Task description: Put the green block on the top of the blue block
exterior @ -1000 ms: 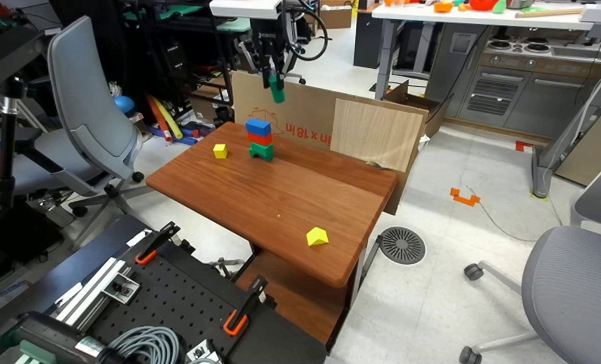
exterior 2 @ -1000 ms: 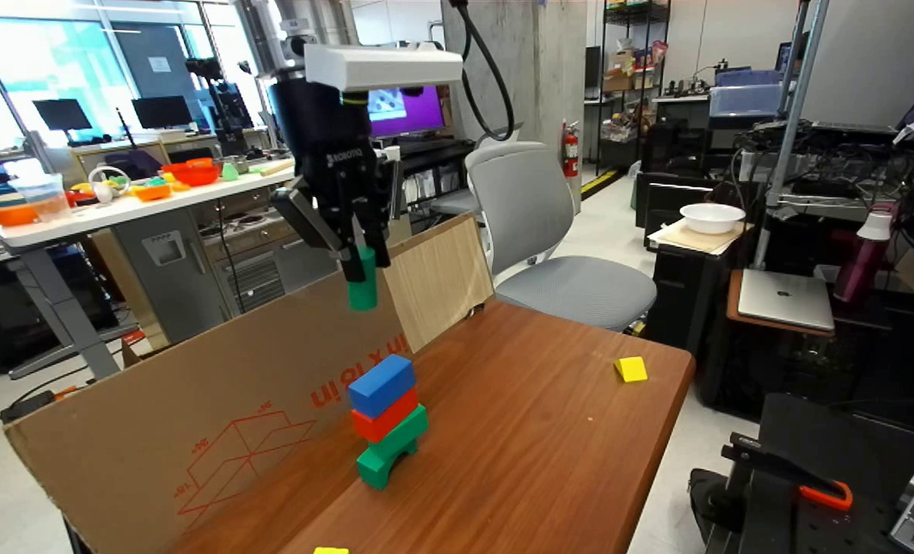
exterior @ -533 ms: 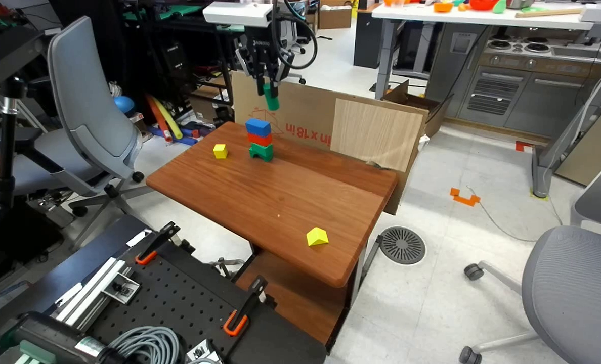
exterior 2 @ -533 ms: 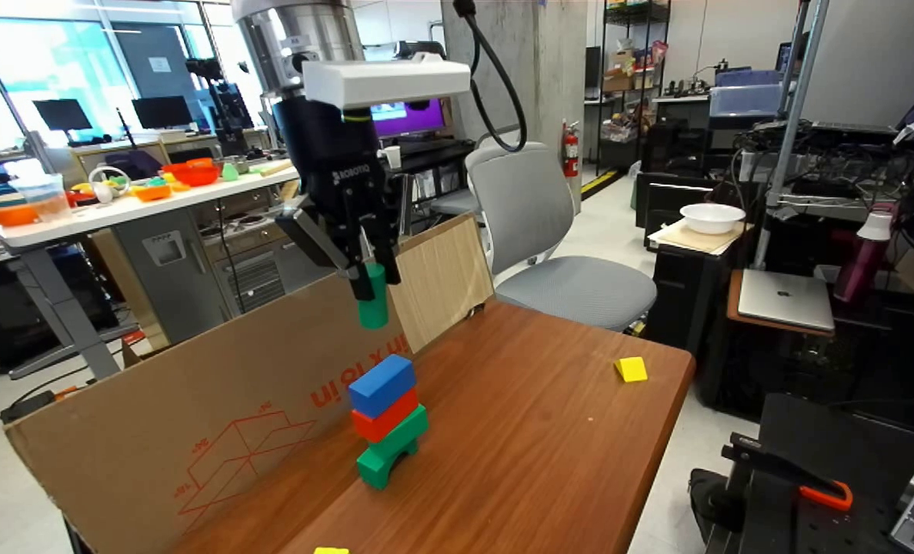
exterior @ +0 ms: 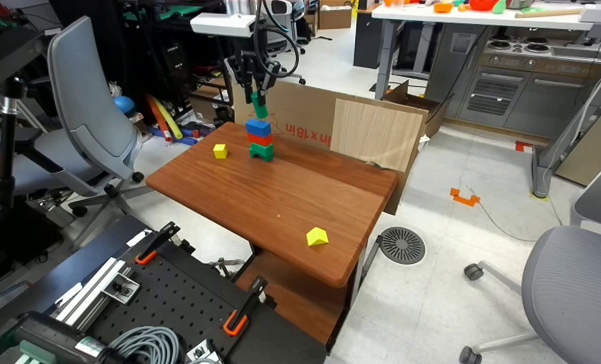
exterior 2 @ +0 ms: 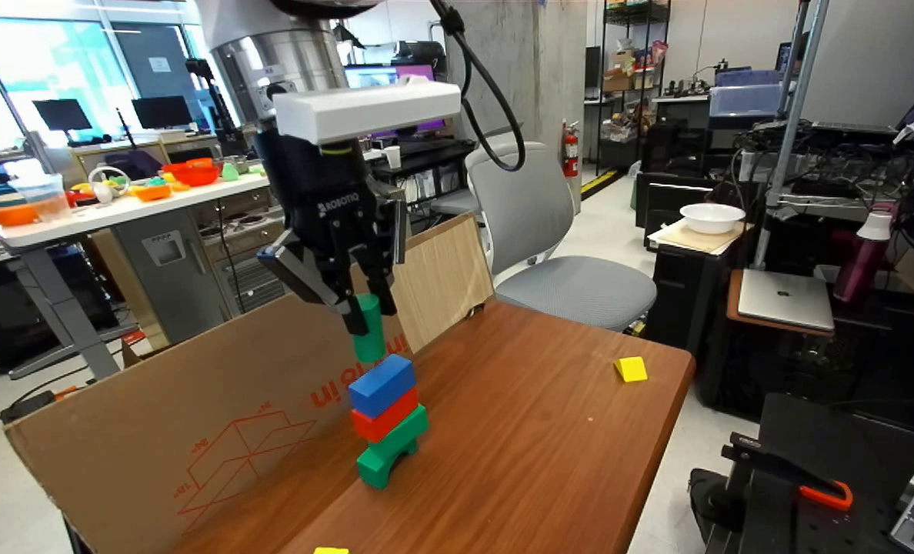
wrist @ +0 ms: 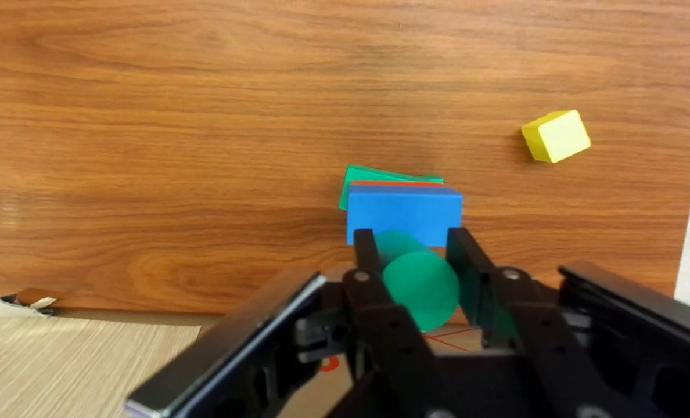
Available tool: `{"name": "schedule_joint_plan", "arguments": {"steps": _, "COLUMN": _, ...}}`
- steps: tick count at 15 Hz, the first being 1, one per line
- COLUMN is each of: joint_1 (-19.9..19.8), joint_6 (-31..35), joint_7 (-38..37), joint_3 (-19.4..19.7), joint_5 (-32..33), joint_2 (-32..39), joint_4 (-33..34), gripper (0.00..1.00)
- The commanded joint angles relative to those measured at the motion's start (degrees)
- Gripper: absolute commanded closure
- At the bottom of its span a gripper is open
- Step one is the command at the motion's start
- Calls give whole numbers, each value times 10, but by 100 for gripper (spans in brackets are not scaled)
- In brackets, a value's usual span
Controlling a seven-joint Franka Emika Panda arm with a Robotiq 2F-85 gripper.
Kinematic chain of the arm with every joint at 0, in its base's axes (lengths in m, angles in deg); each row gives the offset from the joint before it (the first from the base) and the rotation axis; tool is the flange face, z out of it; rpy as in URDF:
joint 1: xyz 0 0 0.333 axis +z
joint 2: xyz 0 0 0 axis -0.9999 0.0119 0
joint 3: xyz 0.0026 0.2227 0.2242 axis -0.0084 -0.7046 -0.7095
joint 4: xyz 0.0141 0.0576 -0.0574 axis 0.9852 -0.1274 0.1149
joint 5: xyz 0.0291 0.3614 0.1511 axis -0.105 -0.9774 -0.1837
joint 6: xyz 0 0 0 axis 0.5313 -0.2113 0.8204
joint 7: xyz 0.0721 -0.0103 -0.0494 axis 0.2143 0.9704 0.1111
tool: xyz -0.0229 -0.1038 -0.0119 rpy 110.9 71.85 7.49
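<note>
The gripper [exterior 2: 373, 314] clasps the green block [exterior 2: 370, 343] near and higher than the blue block [exterior 2: 382, 386]; the pick looks done, while centring, lowering onto it and release remain.

Free tabletop [exterior: 285, 192] beside stacked blue block [exterior: 258, 128]

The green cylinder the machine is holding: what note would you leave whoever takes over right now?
Jaws: shut on the green cylindrical block, which looks tilted.
Blue rectangular block: on a red rectangular block over a green arch block, on the brown wood-grain table.
Done: cylinder gripped and lifted close to the blue block; contact unclear.
Left: probably straighten it, set it on top, let go.
</note>
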Motion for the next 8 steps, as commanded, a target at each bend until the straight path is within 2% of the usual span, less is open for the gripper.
{"name": "schedule_joint_plan", "arguments": {"steps": 1, "joint_1": 6, "joint_6": -6, "joint_7": -14, "joint_3": 3, "joint_5": 5, "joint_2": -17, "joint_4": -17, "gripper": 91}}
{"name": "schedule_joint_plan", "arguments": {"steps": 8, "joint_1": 4, "joint_6": -37, "joint_7": -20, "joint_3": 4, "joint_5": 1, "joint_2": -14, "joint_4": -13, "gripper": 91}}
